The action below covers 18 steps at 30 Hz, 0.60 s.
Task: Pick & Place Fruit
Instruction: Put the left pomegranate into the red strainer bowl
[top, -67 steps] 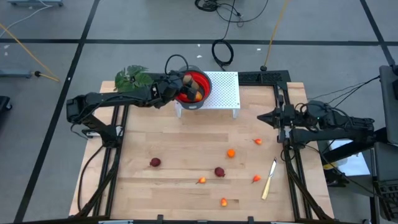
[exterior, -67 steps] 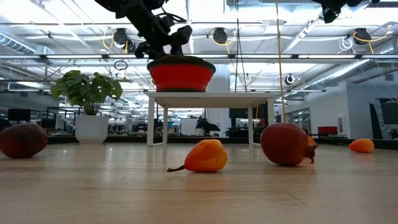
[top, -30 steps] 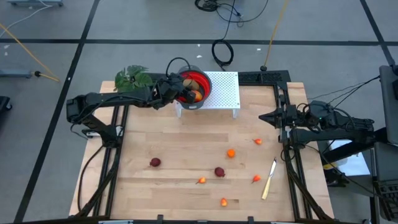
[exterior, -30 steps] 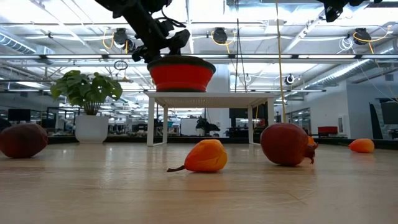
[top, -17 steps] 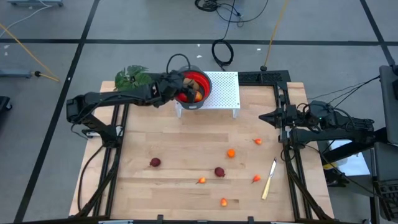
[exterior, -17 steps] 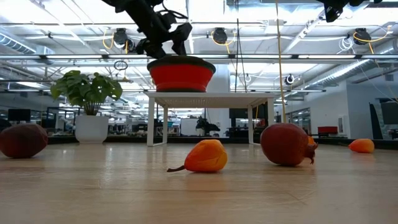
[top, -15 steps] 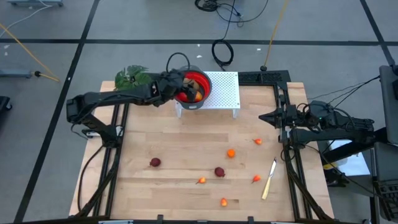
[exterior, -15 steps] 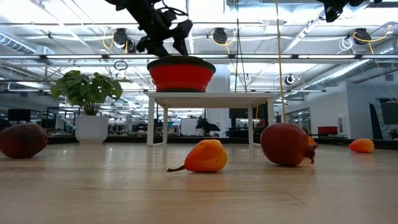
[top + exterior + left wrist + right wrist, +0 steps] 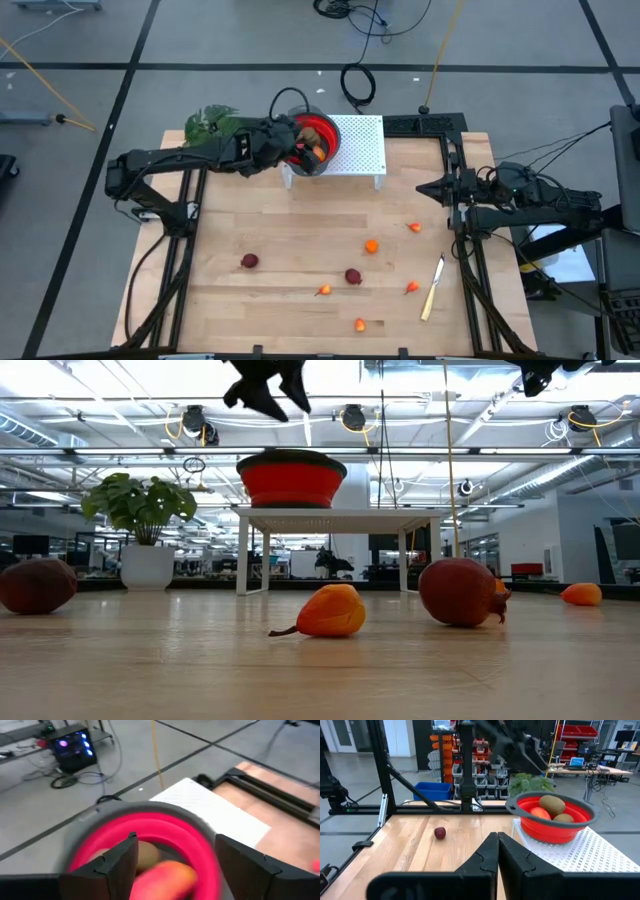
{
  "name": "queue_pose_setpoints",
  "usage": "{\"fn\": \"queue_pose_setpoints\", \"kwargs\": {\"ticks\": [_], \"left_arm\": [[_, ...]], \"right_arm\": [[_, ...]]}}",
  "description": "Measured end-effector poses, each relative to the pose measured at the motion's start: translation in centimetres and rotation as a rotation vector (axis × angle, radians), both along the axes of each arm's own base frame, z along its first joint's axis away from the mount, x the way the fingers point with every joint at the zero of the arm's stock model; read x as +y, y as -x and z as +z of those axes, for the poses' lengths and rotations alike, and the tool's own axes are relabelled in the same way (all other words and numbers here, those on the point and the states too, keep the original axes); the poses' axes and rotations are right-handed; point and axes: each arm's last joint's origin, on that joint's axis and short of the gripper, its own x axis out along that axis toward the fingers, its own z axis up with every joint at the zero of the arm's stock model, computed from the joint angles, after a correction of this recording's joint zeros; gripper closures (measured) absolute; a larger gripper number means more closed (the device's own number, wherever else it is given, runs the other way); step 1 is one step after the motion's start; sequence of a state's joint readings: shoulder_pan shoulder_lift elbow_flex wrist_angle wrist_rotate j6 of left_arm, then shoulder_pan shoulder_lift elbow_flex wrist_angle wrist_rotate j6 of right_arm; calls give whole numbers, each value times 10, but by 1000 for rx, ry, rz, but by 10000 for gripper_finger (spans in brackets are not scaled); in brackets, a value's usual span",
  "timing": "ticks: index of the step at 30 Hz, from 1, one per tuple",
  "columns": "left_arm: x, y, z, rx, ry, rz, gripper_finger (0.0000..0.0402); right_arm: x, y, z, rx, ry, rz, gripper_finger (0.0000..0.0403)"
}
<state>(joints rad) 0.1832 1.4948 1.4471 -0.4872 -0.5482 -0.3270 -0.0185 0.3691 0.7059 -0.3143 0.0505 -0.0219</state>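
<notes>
My left gripper (image 9: 287, 141) (image 9: 272, 388) (image 9: 175, 841) hovers open and empty above the red bowl (image 9: 318, 135) (image 9: 150, 827). The bowl stands on a white perforated stand (image 9: 360, 148) at the table's far edge. It holds olive-brown ovals (image 9: 552, 803) and a red-orange fruit (image 9: 540, 813). Several fruits lie loose on the table: two dark red rounds (image 9: 249, 261) (image 9: 353, 276), an orange one (image 9: 371, 246) and small orange and red bits (image 9: 415, 228) (image 9: 323, 290). My right gripper (image 9: 421, 187) (image 9: 497, 838) waits shut at the table's right edge.
A pale-handled knife (image 9: 433, 288) lies near the right front of the table. A leafy green plant (image 9: 212, 125) stands left of the bowl, just behind my left arm. More small bits (image 9: 411, 288) (image 9: 360, 324) lie toward the near edge. Bare wood stretches across the left half.
My left gripper has risen up and sideways from the bowl's rim and now hangs just above it. The bowl and the loose fruits have kept their places.
</notes>
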Motion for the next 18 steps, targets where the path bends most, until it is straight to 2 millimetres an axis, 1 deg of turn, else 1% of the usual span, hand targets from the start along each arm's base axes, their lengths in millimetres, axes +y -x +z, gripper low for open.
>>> {"fn": "queue_pose_setpoints", "kwargs": {"ticks": [5,10,18], "left_arm": [[-27,-5,1,-23,29,-63,175],[-53,-7,1,-45,56,-123,207],[-82,-8,1,-69,94,-199,253]], "right_arm": [[0,2,-2,14,1,0,403],[0,9,-3,14,0,0,403],[0,18,-5,20,-13,-1,403]]}}
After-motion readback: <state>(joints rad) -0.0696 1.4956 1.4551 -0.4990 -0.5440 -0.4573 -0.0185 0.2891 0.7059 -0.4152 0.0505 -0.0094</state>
